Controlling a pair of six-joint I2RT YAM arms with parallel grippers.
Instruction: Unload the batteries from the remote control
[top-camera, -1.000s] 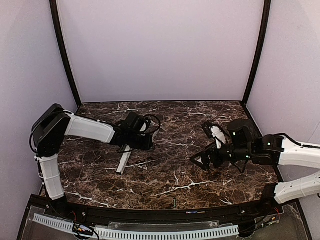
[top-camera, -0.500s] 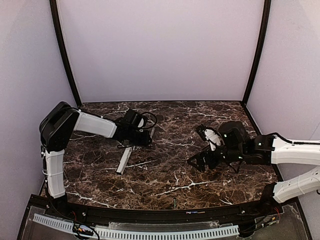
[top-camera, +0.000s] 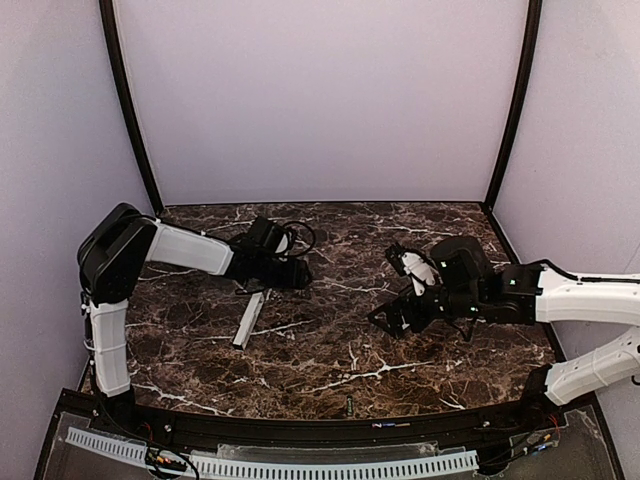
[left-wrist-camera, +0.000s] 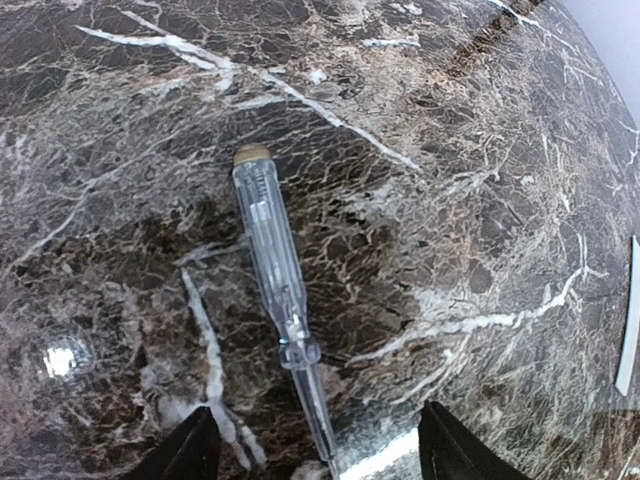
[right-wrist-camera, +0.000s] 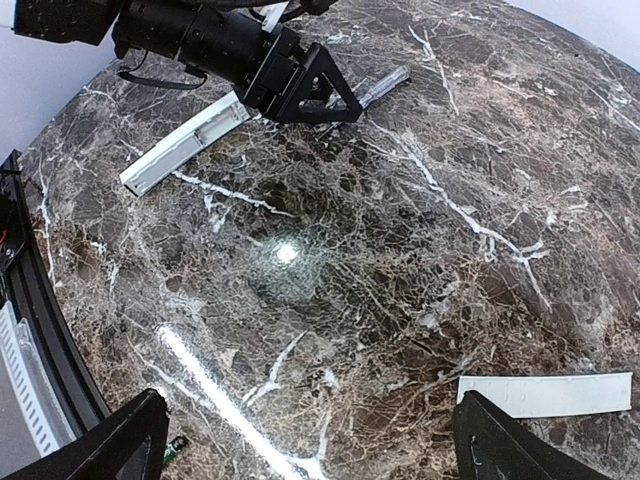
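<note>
You're at the in-between bit here. Your left pincer (left-wrist-camera: 318, 452) hangs low over the far-left part of the surface (top-camera: 330, 360) with its jaws a good way apart. The screwdriver (left-wrist-camera: 272, 255) lies flat under it with just its tip poking in between the fingers (left-wrist-camera: 190, 450), so nothing's actually gripped. Your right pincer (right-wrist-camera: 315, 445) is spread wide and empty, hovering right of centre.

The remote (top-camera: 250, 318) sits left of centre, just near of your left pincer, lying at a slant. The cover (right-wrist-camera: 545, 393) is off and lying flat close by the right pincer, so I'd say the opening-up part is done and the tool's parked.

What's left, I reckon, is getting the batteries out. I can't tell from these views if any are in the remote. There's a small dark bit (top-camera: 349, 405) by the near edge that might be one, but it's too small to call.

For the next move you need to lift clear of the screwdriver and come nearward to the remote. Line up across its narrow width so it doesn't skid when you close.
</note>
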